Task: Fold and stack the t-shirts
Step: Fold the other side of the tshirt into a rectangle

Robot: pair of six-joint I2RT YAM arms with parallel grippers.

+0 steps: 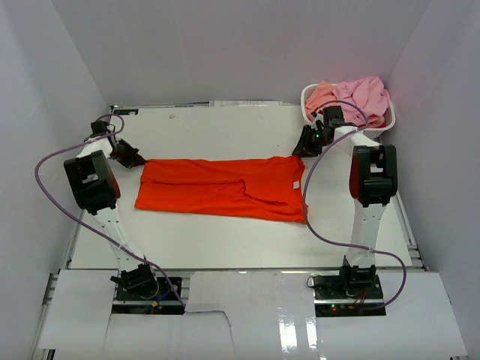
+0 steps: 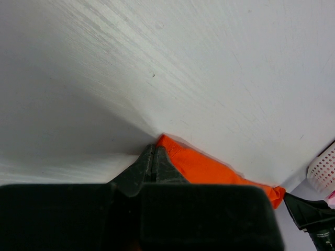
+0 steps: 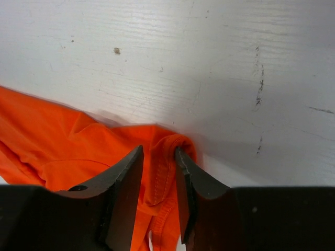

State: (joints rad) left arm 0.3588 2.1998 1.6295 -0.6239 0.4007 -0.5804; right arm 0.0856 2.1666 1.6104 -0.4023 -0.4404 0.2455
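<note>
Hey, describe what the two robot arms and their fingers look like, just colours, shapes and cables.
Both arms are slim white links with chunky black joint housings. A pale purple cable loops loosely along the left arm and another along the right arm, down to black bases with small lights. The left gripper and right gripper have matte black, wedge-shaped fingers tapering to narrow tips on a boxy black body.

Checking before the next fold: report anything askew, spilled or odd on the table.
Nothing spilled or damaged. The orange t-shirt lies folded into a long band, its near right corner sagging lower than the rest, so the edge is uneven. Pink shirts are heaped loosely over the white basket rim.
</note>
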